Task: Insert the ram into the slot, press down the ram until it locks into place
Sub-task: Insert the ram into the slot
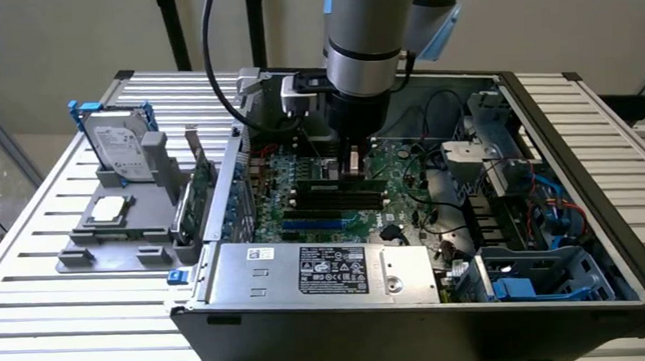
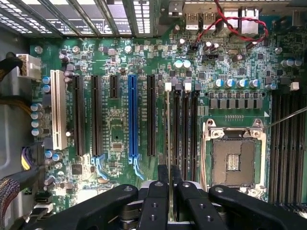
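In the wrist view the ram (image 2: 168, 129) shows edge-on as a thin green line standing upright along the outermost slot (image 2: 169, 96) of several parallel black memory sockets, on the side toward the blue slot. My gripper (image 2: 170, 173) is shut on the ram's near end, one black finger (image 2: 162, 179) on each side. I cannot tell how deep the ram sits in the slot. In the exterior view the gripper (image 1: 351, 169) reaches straight down into the open computer case, onto the ram (image 1: 328, 184) above the black slots (image 1: 335, 201).
A bright blue slot (image 2: 133, 120) and black expansion slots lie beside the memory sockets, and the open CPU socket (image 2: 235, 158) sits on the other side. A power supply (image 1: 326, 270) fills the case's front. A hard drive (image 1: 119, 144) and an expansion card (image 1: 198, 194) stand on a grey fixture at the exterior view's left.
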Robot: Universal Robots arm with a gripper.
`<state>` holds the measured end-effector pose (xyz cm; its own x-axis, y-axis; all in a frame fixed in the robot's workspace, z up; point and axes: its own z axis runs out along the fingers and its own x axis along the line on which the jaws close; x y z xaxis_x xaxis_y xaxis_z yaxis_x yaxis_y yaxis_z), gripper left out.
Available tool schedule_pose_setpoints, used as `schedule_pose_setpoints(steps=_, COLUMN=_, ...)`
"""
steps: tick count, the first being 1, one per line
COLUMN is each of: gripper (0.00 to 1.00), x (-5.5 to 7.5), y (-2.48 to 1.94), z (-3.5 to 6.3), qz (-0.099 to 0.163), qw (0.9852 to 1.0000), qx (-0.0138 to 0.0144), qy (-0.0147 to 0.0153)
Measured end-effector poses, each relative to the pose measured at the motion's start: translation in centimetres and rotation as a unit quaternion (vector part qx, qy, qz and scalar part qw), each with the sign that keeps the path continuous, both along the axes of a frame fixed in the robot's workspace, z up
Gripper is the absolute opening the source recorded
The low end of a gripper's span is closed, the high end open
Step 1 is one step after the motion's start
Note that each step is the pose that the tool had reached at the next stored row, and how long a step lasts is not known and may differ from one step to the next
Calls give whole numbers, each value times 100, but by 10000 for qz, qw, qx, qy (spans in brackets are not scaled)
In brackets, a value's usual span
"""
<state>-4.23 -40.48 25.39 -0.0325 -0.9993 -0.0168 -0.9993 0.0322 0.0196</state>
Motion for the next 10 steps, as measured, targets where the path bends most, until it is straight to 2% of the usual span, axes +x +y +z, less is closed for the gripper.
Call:
schedule_pose_setpoints(steps=4, gripper=14, x=0, y=8, z=-27, qz=-9, qw=10000, qx=-4, qy=-3)
schedule_pose_setpoints(steps=10, gripper=14, x=0, y=16, z=-40, qz=-9, qw=10000, qx=-24, qy=-6)
